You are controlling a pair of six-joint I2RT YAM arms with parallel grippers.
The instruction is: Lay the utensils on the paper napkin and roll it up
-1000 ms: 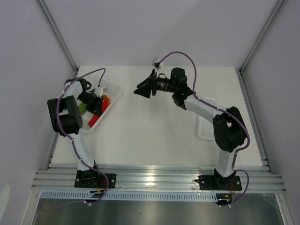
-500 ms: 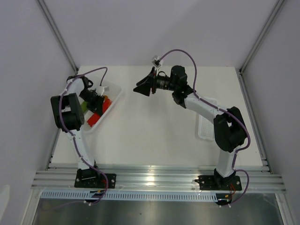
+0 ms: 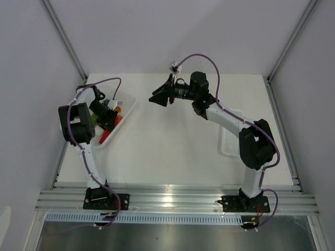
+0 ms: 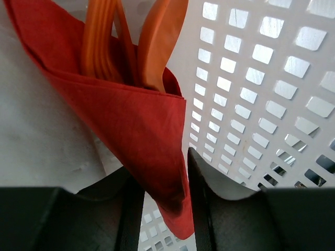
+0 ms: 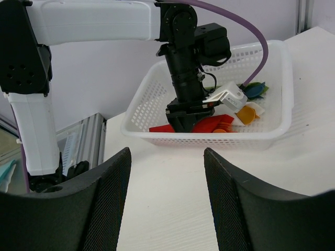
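Observation:
The paper napkin (image 4: 131,120) is a folded red roll with the orange utensils (image 4: 157,42) sticking out of its far end. My left gripper (image 4: 165,209) is opening around the roll's near end, inside the white basket (image 4: 251,78). In the top view the left gripper (image 3: 108,120) is down in the basket (image 3: 129,102) at the back left, with the red napkin (image 3: 104,137) showing beside it. The right wrist view shows the left gripper (image 5: 180,124) over the napkin (image 5: 212,124). My right gripper (image 5: 167,154) is open and empty, held above the table (image 3: 157,99) and facing the basket.
The basket (image 5: 209,140) also holds an orange round piece (image 5: 246,114) and blue and green pieces (image 5: 255,90). A second white tray (image 3: 230,138) lies at the right, under the right arm. Grey walls close in the table on three sides.
My left gripper has begun to open around the red roll within the basket. The right arm has hardly moved.

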